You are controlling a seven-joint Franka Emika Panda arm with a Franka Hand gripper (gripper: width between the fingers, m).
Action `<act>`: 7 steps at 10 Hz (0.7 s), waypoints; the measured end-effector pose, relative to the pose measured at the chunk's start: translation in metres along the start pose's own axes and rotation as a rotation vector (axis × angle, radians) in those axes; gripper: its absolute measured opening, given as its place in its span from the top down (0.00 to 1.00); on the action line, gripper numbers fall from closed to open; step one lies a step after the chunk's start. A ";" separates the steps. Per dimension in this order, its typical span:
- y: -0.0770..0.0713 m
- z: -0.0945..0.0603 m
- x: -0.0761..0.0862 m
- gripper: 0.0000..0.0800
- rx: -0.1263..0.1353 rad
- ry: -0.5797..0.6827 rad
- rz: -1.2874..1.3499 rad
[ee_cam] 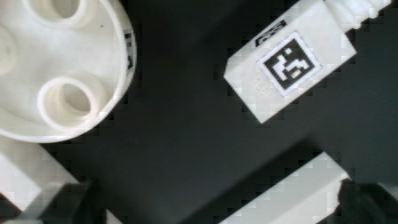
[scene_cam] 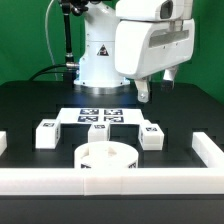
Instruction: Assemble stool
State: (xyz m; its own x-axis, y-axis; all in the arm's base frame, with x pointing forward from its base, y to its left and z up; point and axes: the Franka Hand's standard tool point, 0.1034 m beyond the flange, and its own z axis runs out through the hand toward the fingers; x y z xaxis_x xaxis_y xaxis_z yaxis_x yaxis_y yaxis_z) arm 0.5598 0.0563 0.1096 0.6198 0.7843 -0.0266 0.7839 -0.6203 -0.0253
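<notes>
I judge the stool hardly begun, since no leg sits in the seat. The seat (scene_cam: 105, 158) lies flat, sockets up, at the near side, just beside the near rail (scene_cam: 40, 182). 3 legs lie loose on the table beyond it. The left leg (scene_cam: 45, 133) is at the exterior view's left, the middle leg (scene_cam: 98, 130) lies by the near edge of the marker board (scene_cam: 100, 113), and the right leg (scene_cam: 150, 136) is at the exterior view's right. The gripper (scene_cam: 145, 95) hangs above the table, to the near right of the right leg, jaws spread wide with nothing between them. In the wrist view the sockets (ee_cam: 71, 100) that show are empty. All 3 legs are left to pick up and fit.
</notes>
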 end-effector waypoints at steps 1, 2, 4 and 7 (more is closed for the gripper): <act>0.000 0.000 0.000 0.19 0.000 0.000 0.000; 0.000 0.000 0.000 0.19 0.000 0.000 0.000; 0.000 0.000 0.000 0.19 0.000 0.000 0.000; 0.008 0.019 -0.009 0.19 -0.027 0.031 -0.051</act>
State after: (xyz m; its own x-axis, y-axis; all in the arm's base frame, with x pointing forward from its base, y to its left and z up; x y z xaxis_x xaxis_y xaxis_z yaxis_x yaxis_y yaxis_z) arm 0.5595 0.0445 0.0909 0.5798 0.8148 0.0051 0.8148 -0.5798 0.0009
